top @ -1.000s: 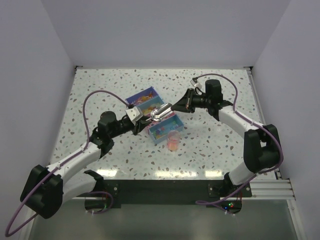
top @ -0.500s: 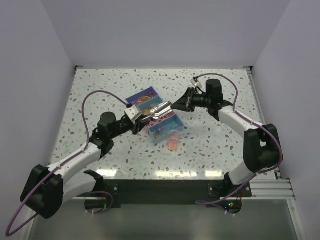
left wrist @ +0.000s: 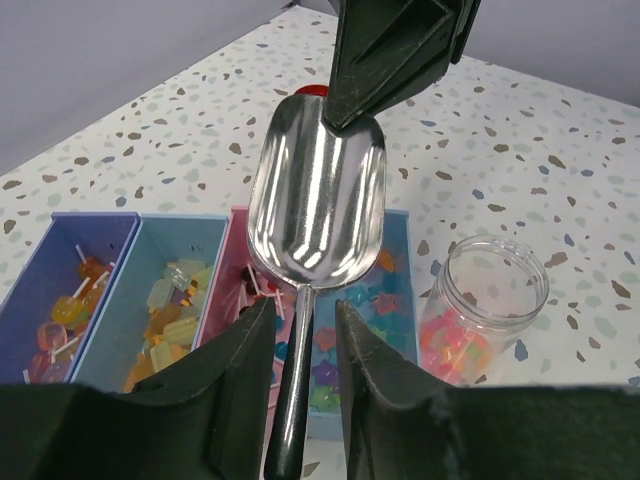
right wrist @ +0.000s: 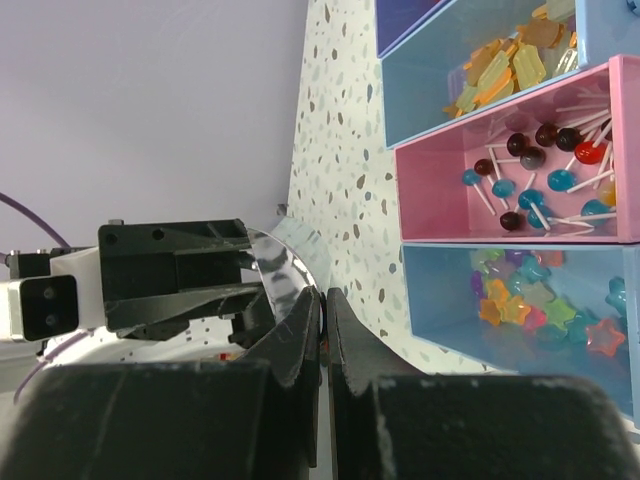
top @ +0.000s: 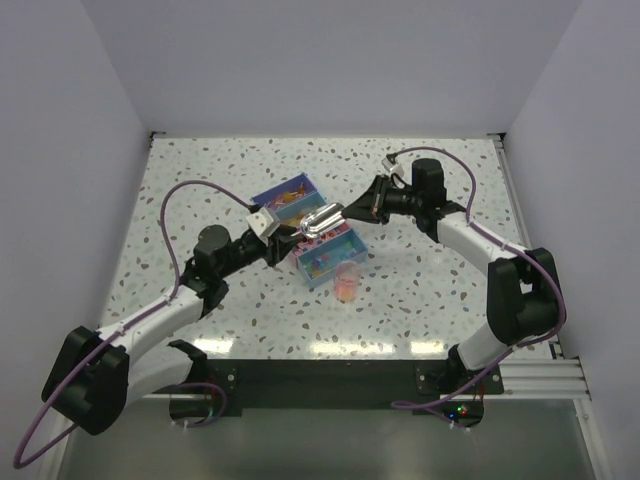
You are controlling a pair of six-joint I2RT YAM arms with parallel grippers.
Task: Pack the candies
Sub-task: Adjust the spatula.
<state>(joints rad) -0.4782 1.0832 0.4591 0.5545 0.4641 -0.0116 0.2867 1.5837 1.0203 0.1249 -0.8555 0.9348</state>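
**Two arms, one scoop, over the candy tray**

The candies (left wrist: 350, 350) lie sorted in a four-part tray (left wrist: 60, 228) at the middle of the speckled counter (top: 200, 180). From the tray's 11 o'clock end to its 5 o'clock end, the purple part holds orange and yellow lollipops. The pale blue part holds yellow and orange pieces, the pink part holds dark, red and blue lollipops, and the blue part holds star-shaped sweets of many colours. More candies, pink and orange, sit in the bottom of a clear open jar (left wrist: 487, 300), which stands upright on the counter just off the tray's 5 o'clock corner.

A shiny metal scoop (left wrist: 320, 190) hangs above the pink and blue parts, its bowl facing up. The left fingers (left wrist: 240, 370), reaching in from 8 o'clock, are still partly open around the scoop's handle. The right fingers (right wrist: 295, 350), reaching in from 2 o'clock, are pinched together on the thin rim at the scoop's far end. Each arm therefore has its fingers at one end of the same tool. Past that far end, in the left wrist view, the edge of a red lid (left wrist: 312, 90) shows on the counter.
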